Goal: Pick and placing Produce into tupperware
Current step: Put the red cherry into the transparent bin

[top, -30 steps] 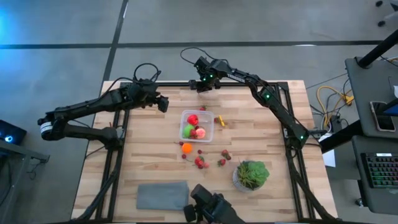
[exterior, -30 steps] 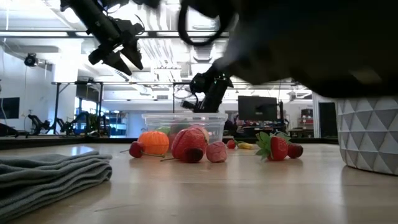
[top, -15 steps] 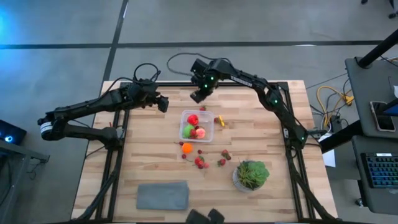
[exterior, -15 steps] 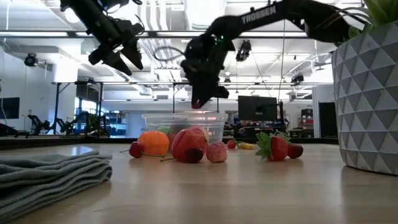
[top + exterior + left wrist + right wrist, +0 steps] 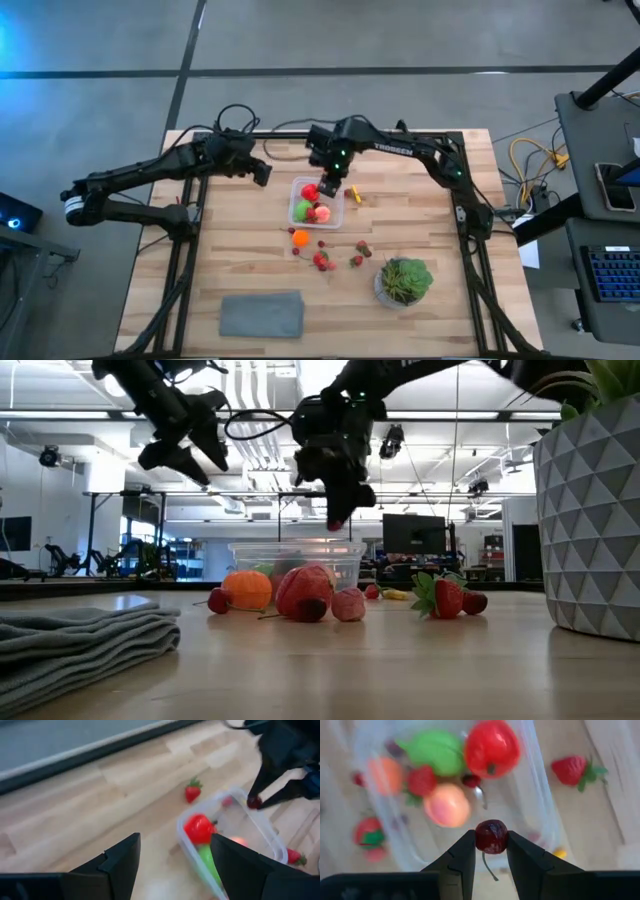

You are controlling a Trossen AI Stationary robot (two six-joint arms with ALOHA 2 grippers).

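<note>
The clear tupperware sits mid-table and holds a red apple, a lime-green piece, a pink-peach piece and a strawberry. My right gripper hangs over the box's far right part, shut on a dark red cherry. My left gripper hovers open, left of and beyond the box. An orange and several strawberries lie on the table near the box. My right gripper pinches the cherry's round body between its two fingertips, coming from above and pointing down. The cherry is lifted clear above the tupperware, and its thin stem hangs free.
One strawberry lies just beyond the box and a small yellow piece to its right. A leafy plant in a faceted bowl stands near the right near corner, and a folded grey cloth lies by the near edge.
My right gripper has carried the cherry from the table's far edge toward the near edge and now hangs over the tupperware, still shut on it. The left arm has kept still.
</note>
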